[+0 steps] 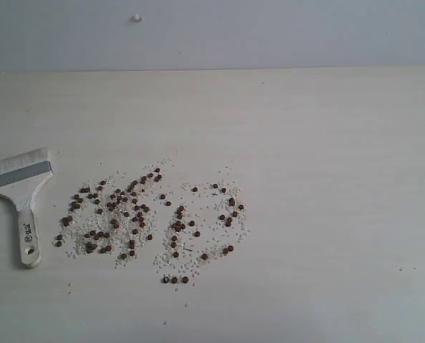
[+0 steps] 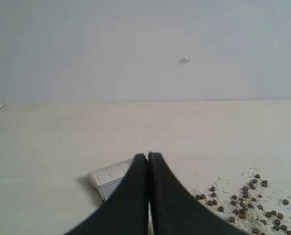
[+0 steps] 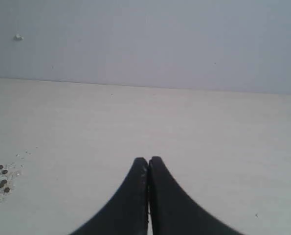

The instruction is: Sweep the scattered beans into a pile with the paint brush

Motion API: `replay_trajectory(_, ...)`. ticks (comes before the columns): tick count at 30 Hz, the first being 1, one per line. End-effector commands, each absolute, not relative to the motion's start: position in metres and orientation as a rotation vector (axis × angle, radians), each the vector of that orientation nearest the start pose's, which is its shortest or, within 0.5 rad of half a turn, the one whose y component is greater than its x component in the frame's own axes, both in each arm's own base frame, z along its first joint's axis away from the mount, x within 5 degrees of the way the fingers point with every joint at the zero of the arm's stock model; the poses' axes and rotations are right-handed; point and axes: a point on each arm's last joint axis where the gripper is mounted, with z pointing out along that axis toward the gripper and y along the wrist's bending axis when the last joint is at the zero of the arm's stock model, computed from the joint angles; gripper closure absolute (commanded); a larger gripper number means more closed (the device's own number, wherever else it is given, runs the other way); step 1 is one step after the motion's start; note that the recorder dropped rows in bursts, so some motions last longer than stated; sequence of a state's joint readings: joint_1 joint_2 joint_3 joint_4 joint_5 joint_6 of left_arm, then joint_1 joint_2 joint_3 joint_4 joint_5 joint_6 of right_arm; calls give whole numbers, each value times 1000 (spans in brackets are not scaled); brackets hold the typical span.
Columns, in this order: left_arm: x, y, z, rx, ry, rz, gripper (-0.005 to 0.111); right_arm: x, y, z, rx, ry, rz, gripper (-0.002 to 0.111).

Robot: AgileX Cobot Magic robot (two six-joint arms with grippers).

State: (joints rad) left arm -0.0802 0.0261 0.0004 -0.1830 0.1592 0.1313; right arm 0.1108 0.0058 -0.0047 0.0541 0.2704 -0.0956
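Reddish-brown beans [image 1: 137, 214] lie scattered with fine white grains over the middle-left of the pale table, in two loose patches. The paint brush [image 1: 23, 196] lies flat to their left, bristles toward the far side, cream handle with its hole toward the front edge. Neither arm shows in the exterior view. In the left wrist view my left gripper [image 2: 148, 155] is shut and empty above the table, with the paint brush's bristles and band [image 2: 108, 177] just behind it and beans [image 2: 243, 203] to one side. My right gripper [image 3: 148, 159] is shut with nothing in it over bare table; a few beans [image 3: 1, 183] show at the frame edge.
A grey wall [image 1: 212, 32] rises behind the table's far edge, with a small white spot [image 1: 136, 18] on it. The pale tabletop [image 1: 341, 179] stretches bare to the right of the beans.
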Motion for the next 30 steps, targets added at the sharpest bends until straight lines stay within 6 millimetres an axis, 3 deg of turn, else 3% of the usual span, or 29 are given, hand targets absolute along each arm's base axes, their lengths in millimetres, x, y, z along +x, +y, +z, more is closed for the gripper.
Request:
replay_trajectory(1,57,-7,198,36,1658,-136,107,55,7,189,-150,1743,48,108)
replay_trajectory(17,58,-7,200,23,1642,-145,107,55,7,189,-149,1743,49,108)
replay_trajectory(26,58,-7,208,-380,1525,-554,107,55,7,189,-149,1743,49,108)
replay_trajectory(30,57,0,219,-470,1377,-580,107,55,7,189,-149,1743,49,108)
